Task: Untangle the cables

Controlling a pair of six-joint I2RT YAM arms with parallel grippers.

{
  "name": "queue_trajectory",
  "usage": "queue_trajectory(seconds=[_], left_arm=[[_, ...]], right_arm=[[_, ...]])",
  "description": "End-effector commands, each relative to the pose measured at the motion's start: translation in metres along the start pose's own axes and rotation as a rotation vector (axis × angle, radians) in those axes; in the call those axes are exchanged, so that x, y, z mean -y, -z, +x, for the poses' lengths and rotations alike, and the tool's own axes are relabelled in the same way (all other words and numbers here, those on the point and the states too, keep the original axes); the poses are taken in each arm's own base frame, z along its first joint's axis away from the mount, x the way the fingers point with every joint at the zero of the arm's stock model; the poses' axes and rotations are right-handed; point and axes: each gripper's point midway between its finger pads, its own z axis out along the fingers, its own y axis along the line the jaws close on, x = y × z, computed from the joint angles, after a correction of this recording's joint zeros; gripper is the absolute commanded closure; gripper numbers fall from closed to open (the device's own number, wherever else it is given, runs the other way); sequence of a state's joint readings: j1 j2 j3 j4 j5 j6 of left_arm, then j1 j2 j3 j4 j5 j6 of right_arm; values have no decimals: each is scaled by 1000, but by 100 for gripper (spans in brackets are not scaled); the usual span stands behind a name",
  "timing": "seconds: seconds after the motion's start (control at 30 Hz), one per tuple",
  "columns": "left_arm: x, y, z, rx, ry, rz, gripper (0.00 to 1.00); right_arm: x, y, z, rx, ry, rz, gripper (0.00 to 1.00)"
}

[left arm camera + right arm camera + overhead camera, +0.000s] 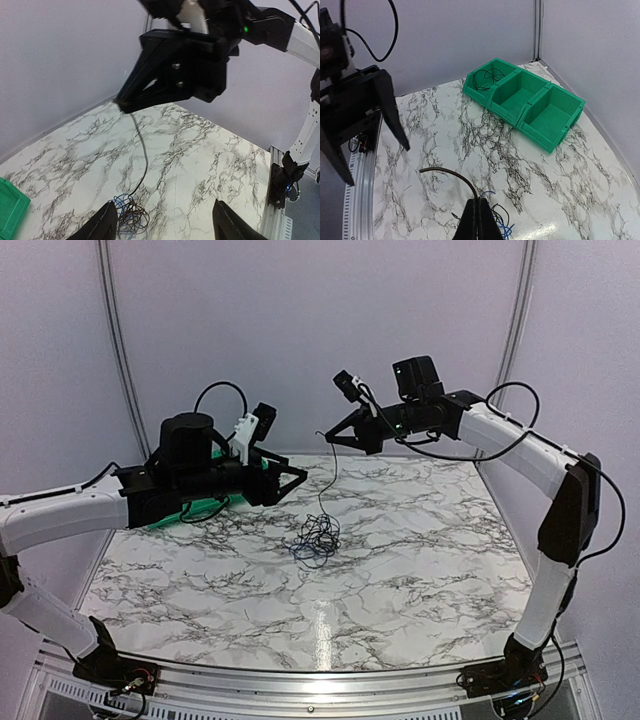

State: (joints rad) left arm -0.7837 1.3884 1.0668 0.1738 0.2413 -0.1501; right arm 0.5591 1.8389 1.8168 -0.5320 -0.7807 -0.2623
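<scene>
Hanging from pinched right jaws, one cable [144, 155] meets the tangle [317, 538].

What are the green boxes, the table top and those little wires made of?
The green boxes look like hard plastic: one even colour, moulded walls. The table top looks like marble, grey-veined and glossy, but may be a printed sheet. The wires seem plastic-coated: thin, dark, bending in loose loops.

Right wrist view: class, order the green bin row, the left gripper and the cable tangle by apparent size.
Largest: green bin row and left gripper look alike; the gripper looks nearer and is cropped, so they are unranked.
Smallest: cable tangle, partly hidden behind the right gripper.
</scene>
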Motion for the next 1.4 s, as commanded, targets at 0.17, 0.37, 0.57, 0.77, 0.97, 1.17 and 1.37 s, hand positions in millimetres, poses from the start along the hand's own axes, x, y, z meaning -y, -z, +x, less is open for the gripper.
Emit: queue_trajectory(seconds=[0.17, 0.37, 0.57, 0.77, 0.97, 1.17, 1.37], left_arm=[[8, -44, 7, -14, -238, -94, 41], [3, -65, 8, 10, -284, -106, 47], [1, -83, 13, 14, -301, -99, 49], [-7, -98, 14, 18, -318, -130, 77], [-9, -93, 11, 48, -289, -144, 100], [-31, -64, 31, 77, -141, -260, 100], [-51, -36, 76, 37, -9, -359, 100]], right_arm=[[-31, 26, -55, 121, 21, -52, 100], [-40, 32, -65, 145, 15, -78, 100], [-41, 33, -64, 147, 13, -79, 100], [-42, 34, -65, 149, 14, -80, 100], [-32, 31, -54, 129, 30, -30, 100], [23, 10, 33, -19, 46, 155, 62], [40, -20, 122, -229, 119, 202, 41]])
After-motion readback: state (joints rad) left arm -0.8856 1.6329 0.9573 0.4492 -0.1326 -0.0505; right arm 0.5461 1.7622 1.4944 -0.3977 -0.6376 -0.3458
